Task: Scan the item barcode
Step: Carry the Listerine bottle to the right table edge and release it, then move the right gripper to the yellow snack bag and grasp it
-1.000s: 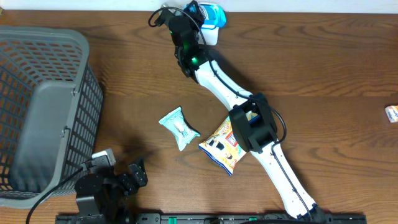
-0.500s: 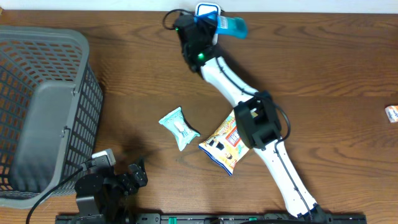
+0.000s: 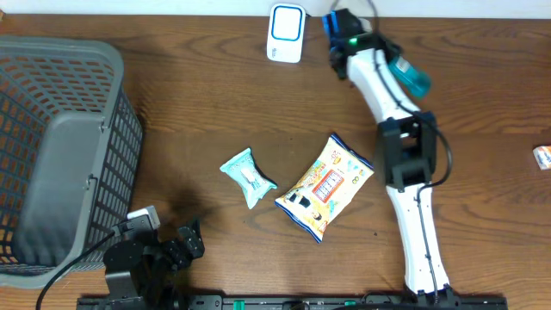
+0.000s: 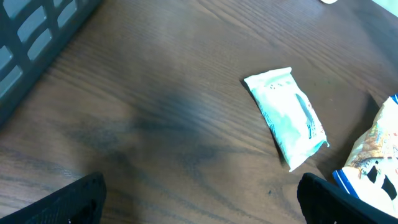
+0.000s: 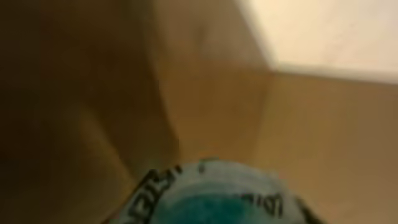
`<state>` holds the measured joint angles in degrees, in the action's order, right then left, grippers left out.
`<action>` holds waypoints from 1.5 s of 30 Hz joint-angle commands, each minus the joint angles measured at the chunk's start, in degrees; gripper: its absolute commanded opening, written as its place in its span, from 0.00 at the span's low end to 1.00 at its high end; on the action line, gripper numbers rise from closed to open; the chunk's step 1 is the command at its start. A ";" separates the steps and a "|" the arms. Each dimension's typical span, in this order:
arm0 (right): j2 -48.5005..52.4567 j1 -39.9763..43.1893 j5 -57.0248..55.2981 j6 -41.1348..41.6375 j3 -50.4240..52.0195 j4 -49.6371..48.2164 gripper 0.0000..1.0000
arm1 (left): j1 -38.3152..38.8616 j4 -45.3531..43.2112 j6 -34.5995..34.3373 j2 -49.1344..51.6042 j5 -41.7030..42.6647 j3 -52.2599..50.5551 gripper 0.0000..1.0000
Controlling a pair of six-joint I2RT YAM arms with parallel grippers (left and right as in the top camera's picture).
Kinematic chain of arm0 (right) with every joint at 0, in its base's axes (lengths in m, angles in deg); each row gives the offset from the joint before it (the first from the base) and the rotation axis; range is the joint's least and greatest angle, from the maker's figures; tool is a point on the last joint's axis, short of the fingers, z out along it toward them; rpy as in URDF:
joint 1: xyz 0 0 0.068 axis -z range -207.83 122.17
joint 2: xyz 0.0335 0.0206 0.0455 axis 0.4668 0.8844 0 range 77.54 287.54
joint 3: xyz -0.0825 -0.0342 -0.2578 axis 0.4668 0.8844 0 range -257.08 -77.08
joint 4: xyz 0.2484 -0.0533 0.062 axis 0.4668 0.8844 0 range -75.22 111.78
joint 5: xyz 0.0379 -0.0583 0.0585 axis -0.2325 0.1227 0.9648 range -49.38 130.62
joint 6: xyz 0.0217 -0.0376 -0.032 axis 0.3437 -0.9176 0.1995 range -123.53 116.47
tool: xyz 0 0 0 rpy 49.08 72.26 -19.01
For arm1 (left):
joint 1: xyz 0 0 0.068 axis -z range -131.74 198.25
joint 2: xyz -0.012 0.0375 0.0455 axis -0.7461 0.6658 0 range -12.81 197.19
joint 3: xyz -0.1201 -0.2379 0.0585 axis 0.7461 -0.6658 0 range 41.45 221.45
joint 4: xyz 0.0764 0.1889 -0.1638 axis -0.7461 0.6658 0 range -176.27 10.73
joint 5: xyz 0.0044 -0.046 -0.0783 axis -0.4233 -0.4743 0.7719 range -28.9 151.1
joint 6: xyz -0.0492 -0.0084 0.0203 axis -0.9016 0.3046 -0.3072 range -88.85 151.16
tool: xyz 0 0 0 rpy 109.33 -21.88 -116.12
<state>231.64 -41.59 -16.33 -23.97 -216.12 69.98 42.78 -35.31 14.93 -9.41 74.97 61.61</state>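
Note:
A white barcode scanner [image 3: 285, 33] stands at the table's far edge. A teal item [image 3: 414, 79] hangs to its right, above the table, and my right gripper [image 3: 399, 66] is shut on it. In the right wrist view the item [image 5: 211, 194] fills the bottom as a blurred teal and white shape with black print, and the fingers are hidden. My left gripper [image 3: 189, 239] rests at the near left. Its black fingers [image 4: 71, 200] stand wide open over bare wood, holding nothing.
A grey mesh basket [image 3: 60, 47] takes up the left side. A pale teal packet [image 3: 248, 176] [image 4: 287, 116] and a yellow snack bag [image 3: 325, 185] [image 4: 375, 152] lie mid-table. A small orange-and-white box [image 3: 542, 156] sits at the right edge.
My right arm has swung from over the scanner to the right with the teal item, uncovering the scanner and the snack bag. The left arm has not moved.

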 commanded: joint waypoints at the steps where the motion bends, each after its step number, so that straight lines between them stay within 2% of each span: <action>1: -3.98 6.16 4.83 16.96 -1.11 6.69 0.17 | -0.24 0.02 0.72 -0.07 0.68 0.04 0.98; 4: -3.98 11.43 4.85 20.39 -1.09 10.99 0.17 | -0.24 0.02 0.72 -0.07 0.68 0.04 0.98; 6: -3.98 14.84 5.25 23.45 -1.09 12.94 0.22 | -0.24 0.02 0.72 -0.07 0.68 0.04 0.98; 8: -3.98 18.34 6.25 25.29 -1.09 14.80 0.22 | -0.24 0.02 0.72 -0.07 0.68 0.04 0.98; 14: -3.98 28.44 11.82 26.21 -1.09 15.91 0.24 | -0.24 0.02 0.72 -0.07 0.68 0.04 0.98; 17: -3.98 32.26 13.22 26.18 -1.09 15.50 0.30 | -0.24 0.02 0.72 -0.07 0.68 0.04 0.98; 19: -3.98 34.29 15.30 26.14 -1.09 14.99 0.42 | -0.24 0.02 0.72 -0.07 0.68 0.04 0.98; 21: -3.98 36.09 17.70 26.14 -1.09 14.60 0.69 | -0.24 0.02 0.72 -0.07 0.68 0.04 0.98; 24: -4.04 38.05 20.98 26.16 -1.11 14.19 0.99 | -0.24 0.02 0.72 -0.07 0.68 0.04 0.98; 27: -5.20 38.86 25.00 26.29 -1.20 14.21 0.99 | -0.24 0.02 0.72 -0.07 0.68 0.04 0.98; 30: -8.26 38.82 29.75 30.32 -1.22 14.21 0.99 | -0.24 0.02 0.72 -0.07 0.68 0.04 0.98; 34: -17.64 37.64 42.29 35.69 -1.22 14.34 0.99 | -0.24 0.02 0.72 -0.07 0.68 0.04 0.98; 39: -28.52 34.40 47.56 51.10 -1.22 19.15 0.99 | -0.24 0.02 0.72 -0.07 0.68 0.04 0.98; 42: -33.73 31.26 55.32 64.11 -1.20 27.52 0.99 | -0.24 0.02 0.72 -0.07 0.68 0.04 0.98; 45: -35.71 26.18 65.22 67.36 -1.20 36.50 0.99 | -0.24 0.02 0.72 -0.07 0.68 0.04 0.98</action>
<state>196.08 -10.79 35.74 32.09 -217.56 102.09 42.78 -35.27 14.93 -9.43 74.97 61.61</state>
